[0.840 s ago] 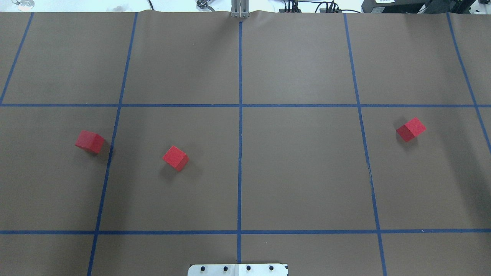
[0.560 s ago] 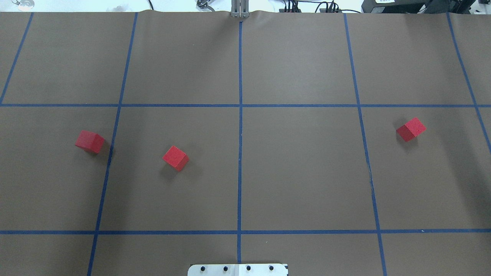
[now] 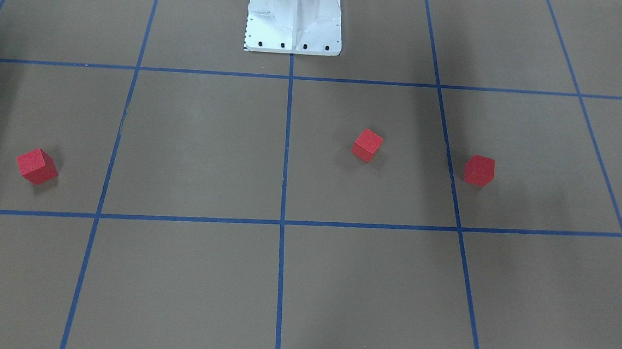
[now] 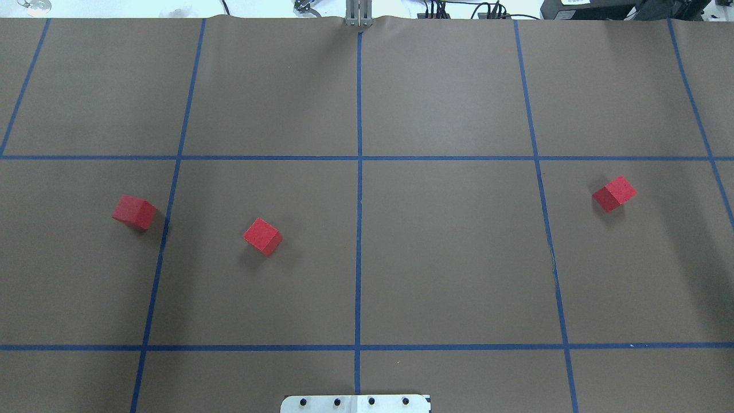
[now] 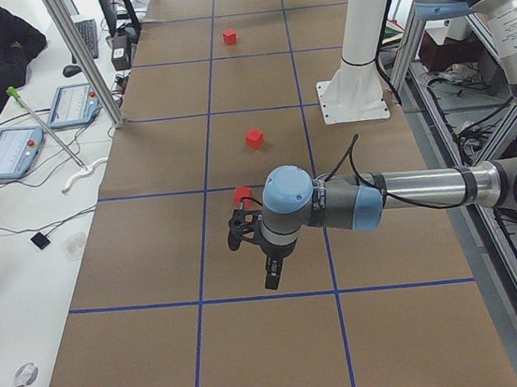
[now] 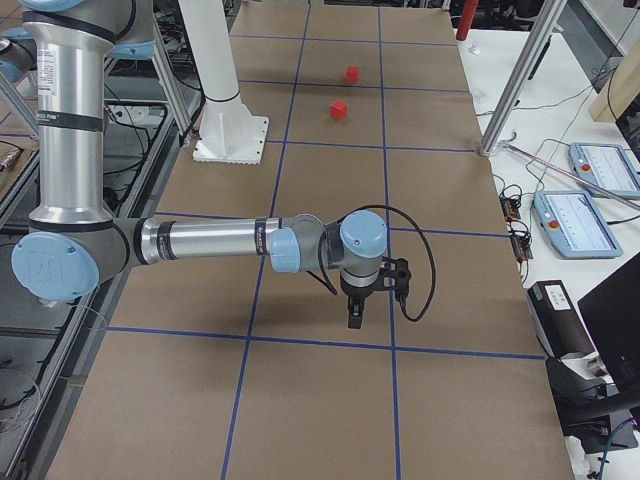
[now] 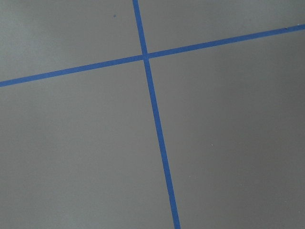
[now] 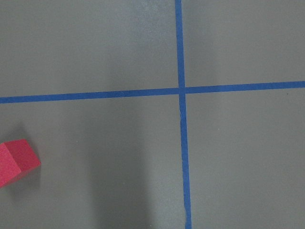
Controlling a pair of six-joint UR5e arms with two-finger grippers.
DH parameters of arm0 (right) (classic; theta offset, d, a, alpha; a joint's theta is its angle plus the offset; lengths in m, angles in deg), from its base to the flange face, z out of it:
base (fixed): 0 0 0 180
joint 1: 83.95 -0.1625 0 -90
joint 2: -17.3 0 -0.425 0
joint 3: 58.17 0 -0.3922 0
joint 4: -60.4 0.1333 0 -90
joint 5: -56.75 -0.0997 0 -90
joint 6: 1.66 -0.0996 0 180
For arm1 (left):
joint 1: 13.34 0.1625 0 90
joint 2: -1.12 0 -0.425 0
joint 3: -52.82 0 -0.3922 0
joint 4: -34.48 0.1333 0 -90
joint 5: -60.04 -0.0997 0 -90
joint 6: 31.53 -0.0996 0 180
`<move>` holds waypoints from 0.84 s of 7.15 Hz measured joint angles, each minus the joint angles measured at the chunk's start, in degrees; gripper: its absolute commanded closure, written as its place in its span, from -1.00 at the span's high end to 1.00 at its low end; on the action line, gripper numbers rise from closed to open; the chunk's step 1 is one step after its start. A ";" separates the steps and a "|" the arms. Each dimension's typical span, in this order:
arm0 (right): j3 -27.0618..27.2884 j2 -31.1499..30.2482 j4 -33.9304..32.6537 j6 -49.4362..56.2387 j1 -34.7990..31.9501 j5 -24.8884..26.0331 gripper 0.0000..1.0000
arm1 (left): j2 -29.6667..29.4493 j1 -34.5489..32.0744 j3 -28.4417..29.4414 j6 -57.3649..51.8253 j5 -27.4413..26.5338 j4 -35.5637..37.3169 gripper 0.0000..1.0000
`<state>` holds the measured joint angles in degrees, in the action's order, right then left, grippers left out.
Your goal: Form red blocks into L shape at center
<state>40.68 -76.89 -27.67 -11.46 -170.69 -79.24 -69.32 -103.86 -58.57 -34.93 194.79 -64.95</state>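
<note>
Grippers show only in the two side views, and both are spread wide open. The left gripper (image 5: pixel 270 275) hangs fingers-down near the middle of the exterior left view, above the brown paper (image 5: pixel 153 254) and close to a blue tape line (image 5: pixel 206 301). Its wrist camera sees only a tape crossing (image 7: pixel 145 56) in the upper middle of the frame. The right gripper (image 6: pixel 354 312) hangs the same way at the middle of the exterior right view. Its wrist camera shows the lone red block (image 8: pixel 16 162) cut by the lower left edge of the frame.

In the overhead view that lone red block (image 4: pixel 614 193) sits at mid-right, past the right-hand vertical tape line. The inner red block (image 4: pixel 262 236) rests left of the middle line, turned at an angle to the grid. The outer red block (image 4: pixel 134 211) lies further left, just beside the next vertical line. All three rest on the paper, well apart. The center (image 4: pixel 373 252) lies between the inner and lone blocks. The white robot base (image 4: pixel 355 403) sits at the bottom edge.
</note>
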 measured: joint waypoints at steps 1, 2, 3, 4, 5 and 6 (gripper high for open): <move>0.02 0.00 0.04 0.24 0.24 0.02 1.00 | 0.02 0.00 0.01 0.04 0.04 0.00 1.00; 0.12 -0.41 1.16 0.39 0.62 0.02 1.00 | 0.14 0.00 0.00 0.15 0.06 0.01 1.00; 0.18 -1.49 5.72 0.42 2.57 0.16 1.00 | 0.35 0.00 -0.09 0.20 0.07 0.02 1.00; 0.13 -2.79 12.76 0.41 6.44 0.38 1.00 | 0.49 0.00 -0.13 0.21 0.07 0.00 1.00; 0.13 -4.28 19.26 0.23 10.08 0.43 1.00 | 0.53 0.00 -0.10 0.16 0.07 -0.04 1.00; 0.15 -5.44 23.89 -0.11 13.10 0.54 1.00 | 0.56 0.00 -0.09 0.08 0.08 -0.06 1.00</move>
<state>40.83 -82.33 -3.78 -11.57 -157.59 -78.71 -68.77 -103.86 -58.66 -34.85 194.86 -65.00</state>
